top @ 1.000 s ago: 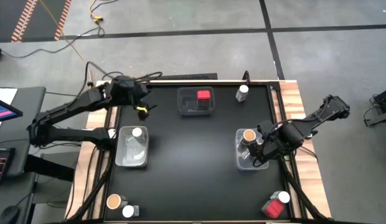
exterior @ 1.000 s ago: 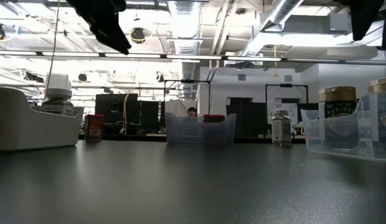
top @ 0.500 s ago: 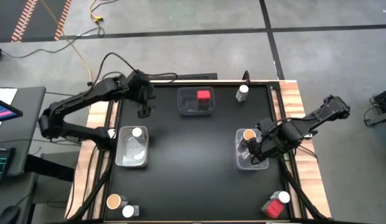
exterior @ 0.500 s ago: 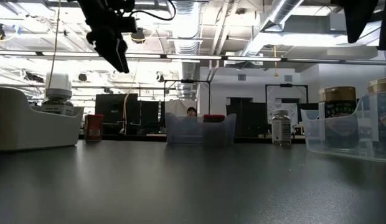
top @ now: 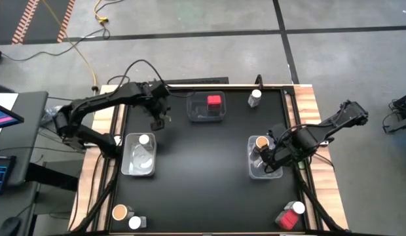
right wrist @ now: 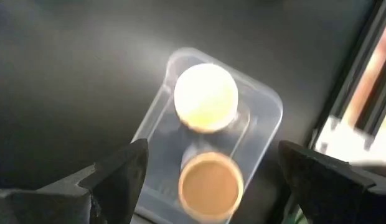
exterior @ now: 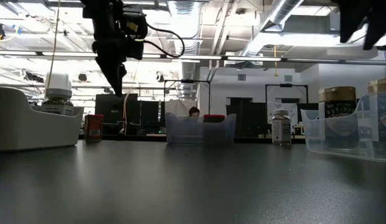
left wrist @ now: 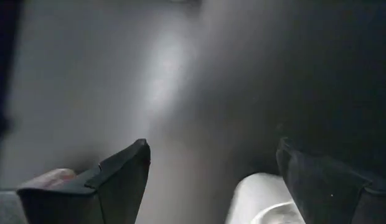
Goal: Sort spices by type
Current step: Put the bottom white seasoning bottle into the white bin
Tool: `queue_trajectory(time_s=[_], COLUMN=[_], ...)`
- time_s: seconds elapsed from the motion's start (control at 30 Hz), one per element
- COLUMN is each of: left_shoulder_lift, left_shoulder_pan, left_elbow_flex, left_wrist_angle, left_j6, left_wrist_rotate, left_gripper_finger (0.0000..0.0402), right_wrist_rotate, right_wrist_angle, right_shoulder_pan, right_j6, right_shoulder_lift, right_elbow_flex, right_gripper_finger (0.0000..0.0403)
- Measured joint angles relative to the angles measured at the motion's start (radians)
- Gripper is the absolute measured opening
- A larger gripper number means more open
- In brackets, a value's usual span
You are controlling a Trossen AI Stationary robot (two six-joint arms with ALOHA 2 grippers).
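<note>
Low view, from the near edge back: the black table runs bare across the front. At its left stands a bin with a white-capped jar in it; at its right a clear bin holds a tan-lidded jar. Farther back sit a small red spice, a middle bin with a red-topped container, and a lone white-capped jar. A person's head shows in the room behind the middle bin.

From overhead, nearest the front edge lie a tan jar and a white-capped one at the left corner, and a red container touching a white-capped jar at the right corner. Midway up, the left bin carries one white-capped jar. The right bin carries a tan jar, and the right gripper hovers above it, fingers wide apart, holding nothing; its wrist view shows two round lids in that bin.

At the far side, the left gripper hangs over bare table between the left bin and the far bin, fingers apart and empty. The far bin holds the red container; a white-capped jar stands alone near the far right corner.
</note>
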Motion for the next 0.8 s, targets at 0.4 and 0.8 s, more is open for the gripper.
queue_trajectory(time_s=[0.4,0.8], left_shoulder_lift=[-0.016,-0.008], left_shoulder_pan=[-0.210,-0.479], left_elbow_flex=[0.000,0.042], left_wrist_angle=[0.131,0.218], left_j6=[-0.392,-0.660], left_wrist_rotate=[-0.058,-0.242], left_gripper_finger=[0.0333,0.0333], right_wrist_rotate=[0.246,0.287], right_wrist_angle=[0.026,0.178], right_shoulder_pan=[-0.020,-0.013], right_j6=[-0.039,-0.331], right_shoulder_lift=[0.000,-0.254], right_elbow_flex=[-0.004,-0.172], right_gripper_finger=[0.0384,0.0384])
